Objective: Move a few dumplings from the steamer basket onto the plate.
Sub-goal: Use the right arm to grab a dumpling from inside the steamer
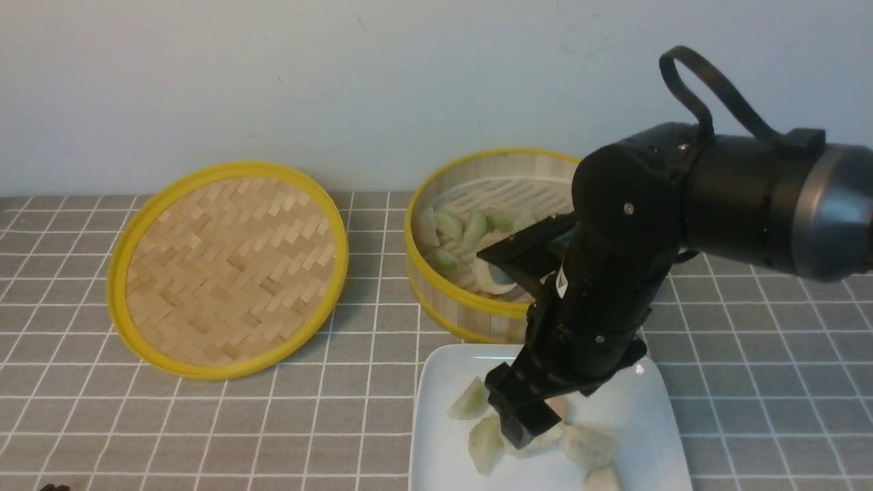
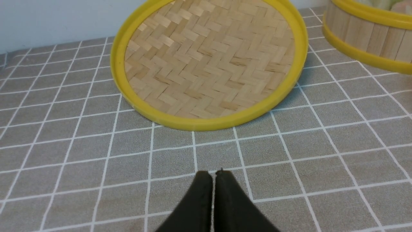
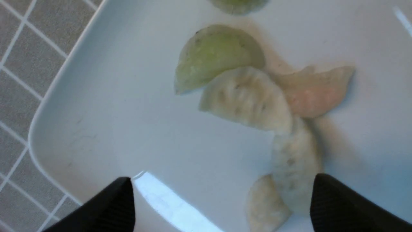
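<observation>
The steamer basket (image 1: pixel 436 286) stands at the back centre with several pale green and whitish dumplings (image 1: pixel 453 228) inside. The white plate (image 1: pixel 436 382) lies in front of it with several dumplings (image 1: pixel 485 443) on it. My right gripper (image 1: pixel 525 419) hangs just over the plate with its jaws open and empty. In the right wrist view, green (image 3: pixel 212 54), whitish (image 3: pixel 248 100) and pinkish (image 3: pixel 317 93) dumplings lie on the plate (image 3: pixel 106 106) beyond my open right gripper (image 3: pixel 222 199). My left gripper (image 2: pixel 212 175) is shut and empty over the cloth, far from the basket (image 2: pixel 370 35).
The flat herringbone-woven lid (image 1: pixel 228 266) with a yellow rim lies at the back left, also in the left wrist view (image 2: pixel 209 61). A grey checked cloth (image 1: pixel 136 423) covers the table. A pale wall stands close behind.
</observation>
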